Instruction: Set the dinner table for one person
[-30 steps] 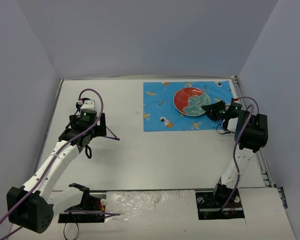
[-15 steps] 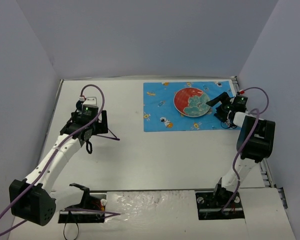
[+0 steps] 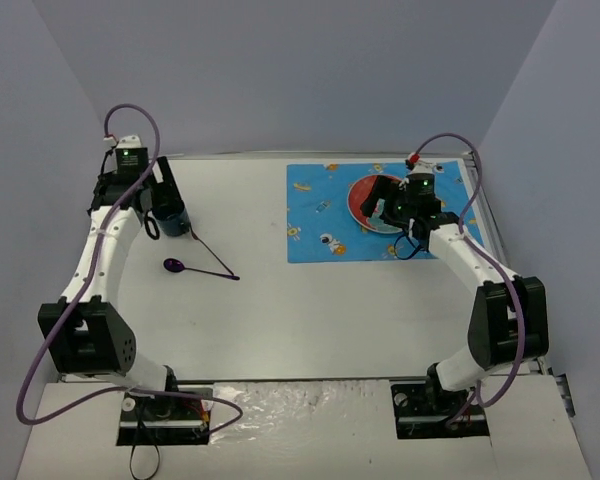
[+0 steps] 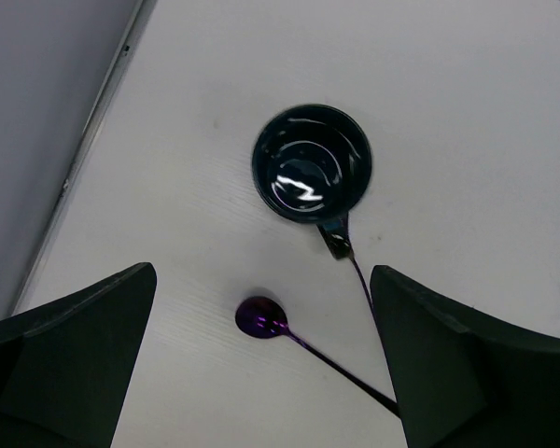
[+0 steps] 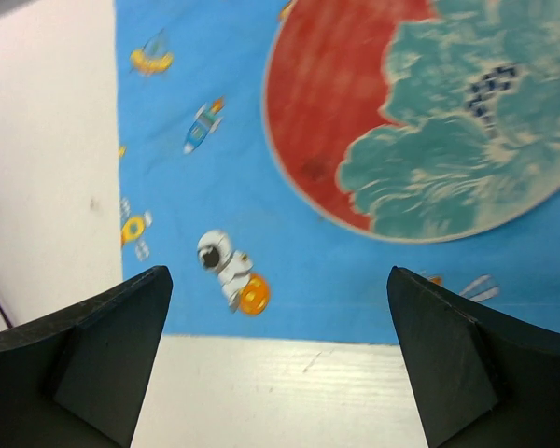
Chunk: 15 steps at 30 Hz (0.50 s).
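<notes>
The dinner table (image 3: pixel 330 320) fills the overhead view, a white top with bare surface through the centre and lower half. On it, at upper right, lies a blue cartoon-print mat (image 3: pixel 310 215) carrying a red and teal plate (image 5: pixel 401 121), so 1 place is partly laid. At upper left, well apart from the mat, stand a dark cup (image 4: pixel 312 163), a purple spoon (image 4: pixel 259 317) and a second thin utensil (image 4: pixel 341 247) whose kind I cannot tell.

The left gripper (image 4: pixel 263 280) hangs above that group, fingers spread wide and holding nothing. In its wrist view the cup sits toward the top of the frame, a little right of centre. The spoon's bowl lies lower, almost midway between the 2 fingers. Its long axis slants down toward the lower right, where its handle meets the other utensil in a V.

The right gripper (image 5: pixel 275 275) hovers over the mat's near edge beside the plate, fingers also wide and empty. The left arm is clearly nearer the cup and cutlery, so fetching them likely falls to it.
</notes>
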### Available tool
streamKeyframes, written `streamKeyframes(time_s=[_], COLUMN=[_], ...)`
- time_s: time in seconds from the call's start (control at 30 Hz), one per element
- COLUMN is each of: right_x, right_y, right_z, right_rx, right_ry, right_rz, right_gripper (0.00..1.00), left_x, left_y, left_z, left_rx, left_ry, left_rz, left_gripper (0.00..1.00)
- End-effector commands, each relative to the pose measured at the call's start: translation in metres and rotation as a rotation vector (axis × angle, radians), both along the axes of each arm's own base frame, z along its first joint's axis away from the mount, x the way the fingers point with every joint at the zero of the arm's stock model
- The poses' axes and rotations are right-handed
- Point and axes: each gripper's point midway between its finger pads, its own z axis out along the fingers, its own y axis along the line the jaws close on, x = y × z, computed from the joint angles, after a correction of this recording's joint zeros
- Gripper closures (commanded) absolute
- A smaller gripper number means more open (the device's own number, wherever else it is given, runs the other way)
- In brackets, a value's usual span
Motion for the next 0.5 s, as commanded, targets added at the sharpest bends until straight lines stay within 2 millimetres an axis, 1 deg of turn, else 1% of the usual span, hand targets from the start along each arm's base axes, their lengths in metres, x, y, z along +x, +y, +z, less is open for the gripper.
streamKeyframes(time_s=[0.0, 0.03, 0.07, 0.13, 0.2, 0.33, 0.47], right_x=[-0.007, -0.011, -0.016, -0.022, -0.029, -0.039, -0.042], right_y=[0.025, 0.04, 0.05, 0.062, 0.077, 0.084, 0.086], right_z=[0.023, 0.025, 0.026, 0.025, 0.026, 0.024, 0.026], right_rx=[-0.052, -0.048, -0.042, -0.033, -0.018, -0.008, -0.003], right_ry=[-0.074, -0.081, -0.087, -0.091, -0.103, -0.104, -0.109], right_rz=[0.115, 0.157, 0.193, 0.233, 0.281, 0.313, 0.326], right_gripper=[0.03, 0.03, 0.03, 0.03, 0.03, 0.03, 0.03], left_x=[0.041, 0.049, 0.06, 0.072, 0.083, 0.094, 0.098], left_y=[0.047, 0.056, 0.06, 0.061, 0.06, 0.054, 0.049], left_z=[0.007, -0.002, -0.002, 0.003, -0.012, -0.029, -0.044], left_rx=[-0.044, -0.047, -0.039, -0.009, 0.0, 0.016, 0.01], left_ry=[-0.093, -0.084, -0.096, -0.106, -0.066, -0.018, 0.022], left_rz=[0.013, -0.006, -0.049, -0.138, -0.215, -0.332, -0.397], left_gripper=[0.03, 0.03, 0.03, 0.03, 0.03, 0.03, 0.06])
